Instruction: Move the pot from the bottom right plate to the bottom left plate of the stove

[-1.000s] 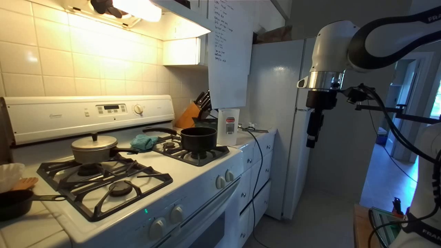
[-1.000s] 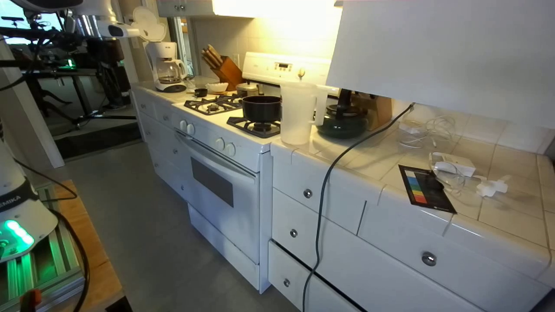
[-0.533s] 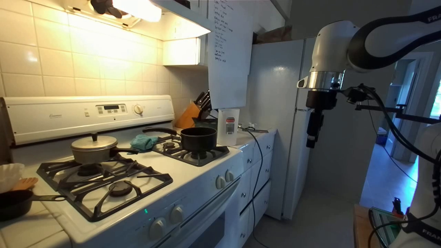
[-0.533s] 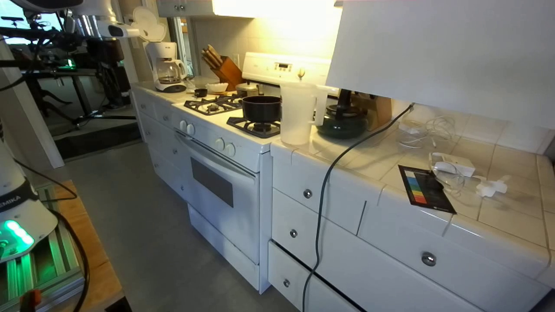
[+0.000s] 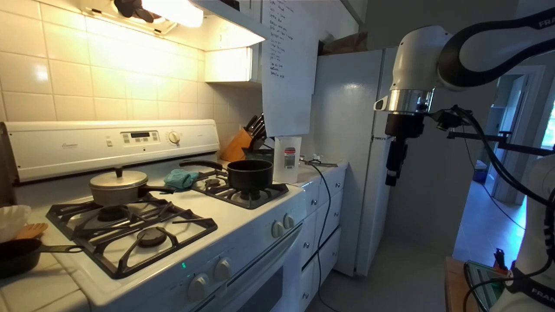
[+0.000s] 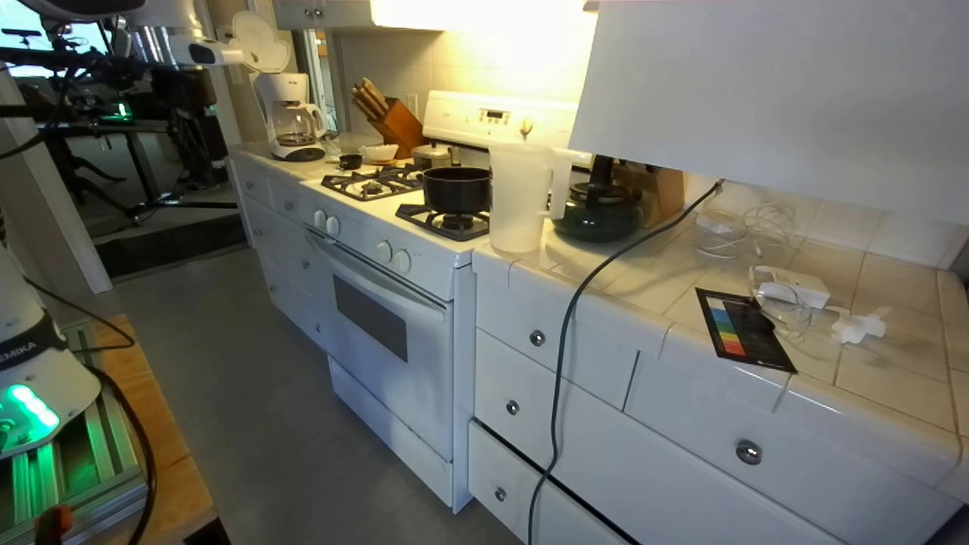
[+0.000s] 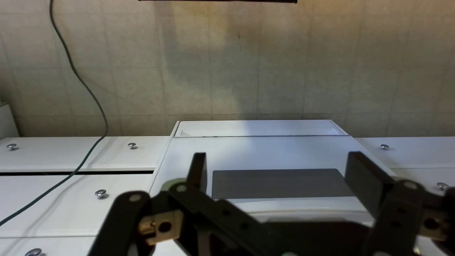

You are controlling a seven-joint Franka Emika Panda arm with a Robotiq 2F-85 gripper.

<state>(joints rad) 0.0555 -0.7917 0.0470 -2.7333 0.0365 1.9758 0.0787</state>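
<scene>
"What did you log?"
"My tool (image 7: 279, 170) hung in air, well apart from the stove (image 5: 249, 242); jaws spread wide, holding nothing."
"And the pot (image 5: 250, 175)?"
"Upright on the front right burner (image 6: 457, 221), handle toward the back. Jug (image 6: 521, 200) stood near."

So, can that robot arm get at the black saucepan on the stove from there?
Probably, once it swings over: the open gripper hangs away from the stove, with nothing visible between it and the saucepan. The pitcher close beside the saucepan may crowd that side.
</scene>
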